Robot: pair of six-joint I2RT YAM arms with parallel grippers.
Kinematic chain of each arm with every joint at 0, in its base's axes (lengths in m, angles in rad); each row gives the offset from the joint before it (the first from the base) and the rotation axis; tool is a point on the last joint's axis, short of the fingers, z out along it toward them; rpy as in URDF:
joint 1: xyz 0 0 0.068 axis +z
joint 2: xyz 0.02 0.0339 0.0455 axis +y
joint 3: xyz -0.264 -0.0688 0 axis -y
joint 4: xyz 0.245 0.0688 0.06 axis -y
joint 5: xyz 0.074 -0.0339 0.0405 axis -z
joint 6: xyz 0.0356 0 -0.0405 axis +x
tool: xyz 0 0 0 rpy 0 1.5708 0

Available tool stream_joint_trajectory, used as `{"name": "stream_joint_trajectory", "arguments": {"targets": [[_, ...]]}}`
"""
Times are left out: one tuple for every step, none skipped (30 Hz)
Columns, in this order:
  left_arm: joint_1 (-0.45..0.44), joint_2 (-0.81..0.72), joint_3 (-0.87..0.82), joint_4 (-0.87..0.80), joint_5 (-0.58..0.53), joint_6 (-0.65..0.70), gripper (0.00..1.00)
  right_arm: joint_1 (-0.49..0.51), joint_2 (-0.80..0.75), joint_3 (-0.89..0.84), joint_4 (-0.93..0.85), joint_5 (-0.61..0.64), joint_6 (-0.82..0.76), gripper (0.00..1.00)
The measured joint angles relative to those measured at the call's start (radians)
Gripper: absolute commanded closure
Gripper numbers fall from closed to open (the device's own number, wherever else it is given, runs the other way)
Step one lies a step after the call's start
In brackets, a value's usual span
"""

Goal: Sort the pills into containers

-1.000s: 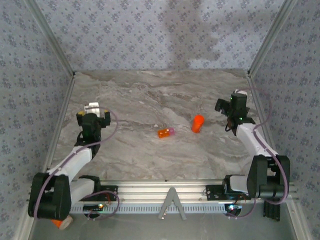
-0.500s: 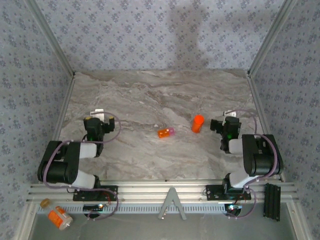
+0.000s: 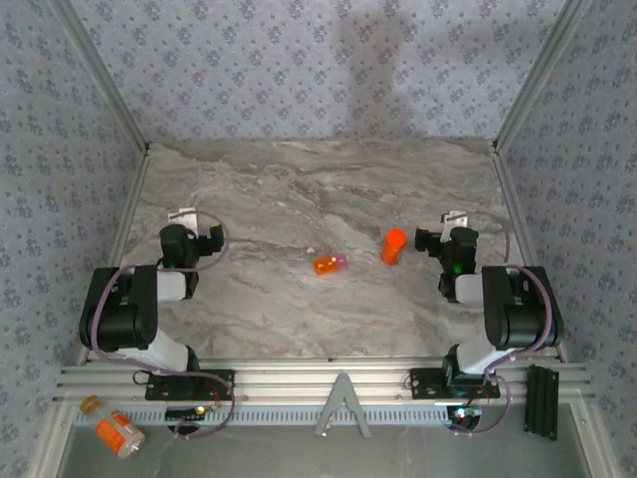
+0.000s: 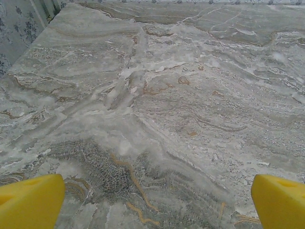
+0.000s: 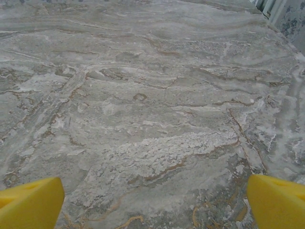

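Observation:
On the marble table (image 3: 299,199), a small orange pill bottle (image 3: 394,246) stands a little right of centre. A tinier orange box with a pink end (image 3: 329,264) lies to its left. The pills are hidden. My left gripper (image 3: 185,221) is low over the table at the left, far from both containers. In its wrist view the left gripper (image 4: 155,205) is open, its yellow fingers (image 4: 28,200) wide apart over bare marble. My right gripper (image 3: 455,225) is right of the bottle. The right gripper (image 5: 155,205) is also open, its fingers (image 5: 279,200) empty.
An orange bottle with a white label (image 3: 119,433) lies in front of the rail at the bottom left, off the table. Patterned walls and metal posts (image 3: 114,110) close in the table on three sides. A black strip (image 3: 540,400) sits at the bottom right.
Both arms have folded back toward their bases, so the grippers now sit lower and nearer the front. The left arm's retreat uncovered the labelled bottle. The containers have not moved.

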Motion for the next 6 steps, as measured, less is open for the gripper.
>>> {"name": "stream_joint_trajectory", "arguments": {"targets": [[0.0,0.0,0.0,0.0,0.0,0.0,0.0,-0.002,0.0,0.0,-0.001,-0.006,0.0,0.0],[0.0,0.0,0.0,-0.001,0.0,0.0,0.0,-0.005,0.0,0.0,-0.001,-0.014,0.0,0.0],[-0.002,0.0,0.0,-0.002,-0.001,0.0,0.0,-0.01,0.0,0.0,-0.001,-0.018,0.0,0.0],[-0.003,0.0,0.0,-0.002,-0.001,0.0,0.0,-0.014,0.0,0.0,-0.001,-0.02,0.0,0.0],[-0.007,0.0,0.0,-0.002,-0.005,0.0,0.0,-0.018,0.0,0.0,-0.001,-0.023,0.0,0.0],[-0.011,0.0,0.0,-0.002,-0.005,0.0,0.0,-0.019,0.0,0.0,-0.001,-0.026,0.0,0.0]]}}
